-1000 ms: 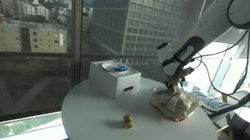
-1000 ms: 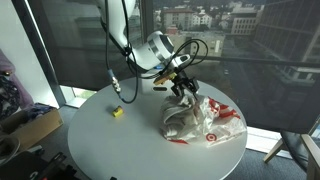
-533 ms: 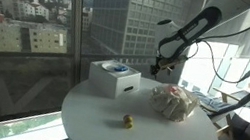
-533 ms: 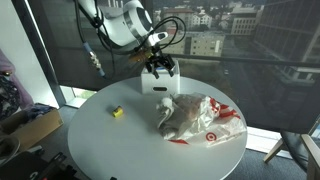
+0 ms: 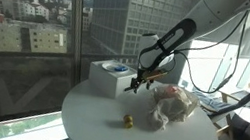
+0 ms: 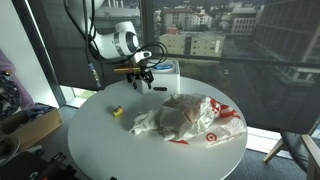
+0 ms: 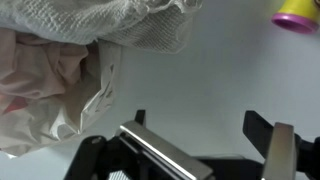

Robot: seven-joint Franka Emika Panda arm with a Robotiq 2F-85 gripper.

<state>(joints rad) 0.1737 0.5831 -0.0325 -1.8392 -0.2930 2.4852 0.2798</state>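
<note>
Two spread jaws, crumpled bag (image 6: 195,115), white box (image 5: 114,77)

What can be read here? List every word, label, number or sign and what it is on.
No legible words or numbers anywhere.
Plastic bag: red round marks, too blurred to read.
White box: blue patch on top, no lettering visible.

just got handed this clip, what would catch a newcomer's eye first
A crumpled heap of white cloth and red-printed bag on the round white table. Then the open gripper hanging above the table beside it, and a small yellow object lying apart.
</note>
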